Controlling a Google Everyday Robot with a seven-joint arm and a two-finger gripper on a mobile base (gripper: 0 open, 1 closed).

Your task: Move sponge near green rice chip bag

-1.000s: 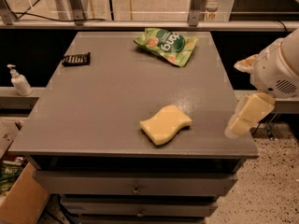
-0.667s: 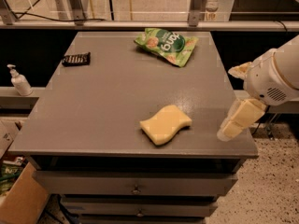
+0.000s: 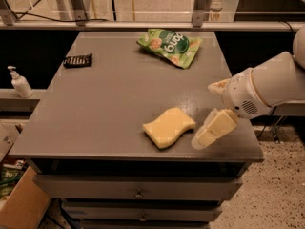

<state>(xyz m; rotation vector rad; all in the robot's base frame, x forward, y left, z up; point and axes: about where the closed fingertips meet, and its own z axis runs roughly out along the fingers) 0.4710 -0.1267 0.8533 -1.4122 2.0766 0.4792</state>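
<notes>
Jaws are standing wide apart and holding nothing as the gripper [image 3: 204, 114] is hovering over the near right corner of the grey table [image 3: 105, 109]. Its lower finger [image 3: 217, 128] is pointing down and left, just beside the right edge of the sponge [image 3: 169, 127]. That sponge is lying flat near the table's front edge. The green rice chip bag [image 3: 170, 46] is lying at the far side, well apart from it. A black ridged bar [image 3: 78, 60] is resting far left.
</notes>
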